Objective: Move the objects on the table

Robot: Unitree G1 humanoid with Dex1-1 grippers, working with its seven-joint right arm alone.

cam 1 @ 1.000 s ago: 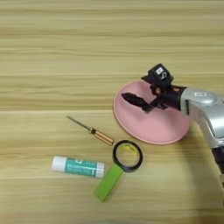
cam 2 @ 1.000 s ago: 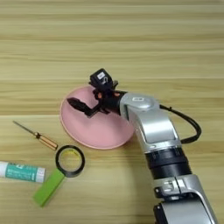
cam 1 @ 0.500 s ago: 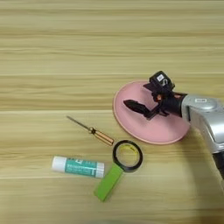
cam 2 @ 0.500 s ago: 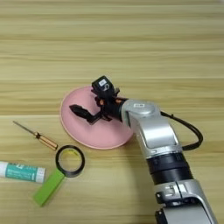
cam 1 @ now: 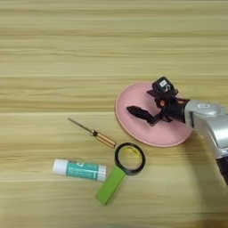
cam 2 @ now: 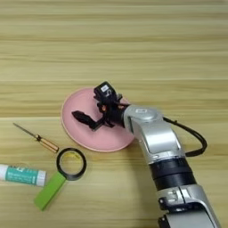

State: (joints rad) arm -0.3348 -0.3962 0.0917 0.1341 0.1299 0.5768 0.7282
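Under the claw: table (cam 1: 53,40), light planks, bearing everything.
Plate: round pink plate (cam 1: 133,127), directly below the right gripper (cam 1: 136,111); probably stiff, light and smooth, so best pinched at the rim nearest the wrist.
Claw: black fingers reach left over the plate's middle, holding nothing; whether the gap is wide or narrow I cannot tell.
Arm: silver forearm (cam 2: 153,138) trails down-right behind the claw.
Glue stick: white-and-teal glue stick (cam 1: 80,169), well down-left of the claw, lying flat; light, round, likely to roll; take it across the barrel.
Green block: flat green rectangular block (cam 1: 110,185), down-left of the claw, its upper end touching the ring; thin, rigid; grip its long edges.
Ring: black tape-like ring (cam 1: 129,158), just below the claw, off the plate's edge; light; pinch one wall.
Screwdriver: small amber-handled screwdriver (cam 1: 95,135), left of the claw; slim, slippery shaft; hold the handle.
Change: over the last second the claw sits slightly lower on the plate; the objects lie as they did.
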